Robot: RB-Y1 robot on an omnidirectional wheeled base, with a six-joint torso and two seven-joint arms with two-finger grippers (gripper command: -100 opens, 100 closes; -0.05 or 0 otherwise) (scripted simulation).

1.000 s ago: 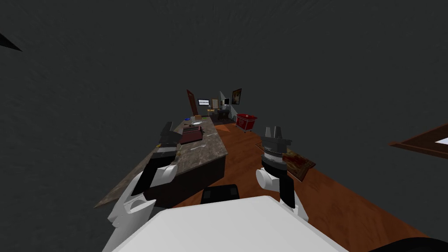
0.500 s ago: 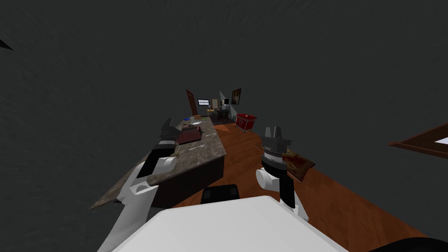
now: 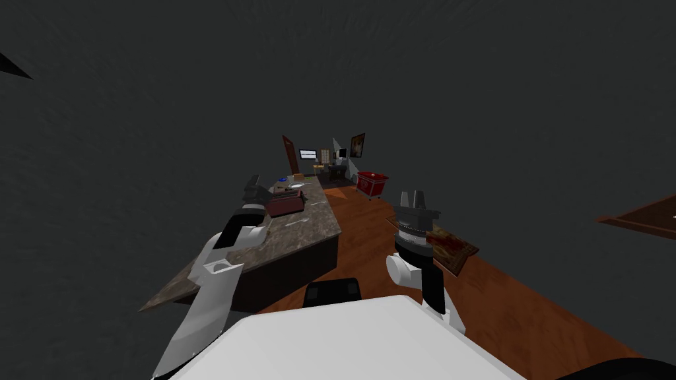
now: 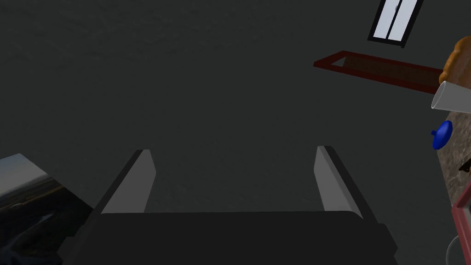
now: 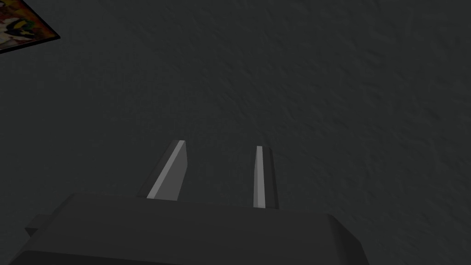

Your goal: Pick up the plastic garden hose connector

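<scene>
Head view: left claw [image 3: 253, 181] over the marbled counter [image 3: 310, 227]; fingers [image 4: 135, 184] spread.

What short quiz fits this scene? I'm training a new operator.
1. True or false: the left end effector is open, with nothing between its fingers.
2. On the floor past the counter stands: A) a red bin, B) a green sofa.
3. Fill in: the small round object near the white cup is ___.
Key: 1 true; 2 A; 3 blue.
</scene>
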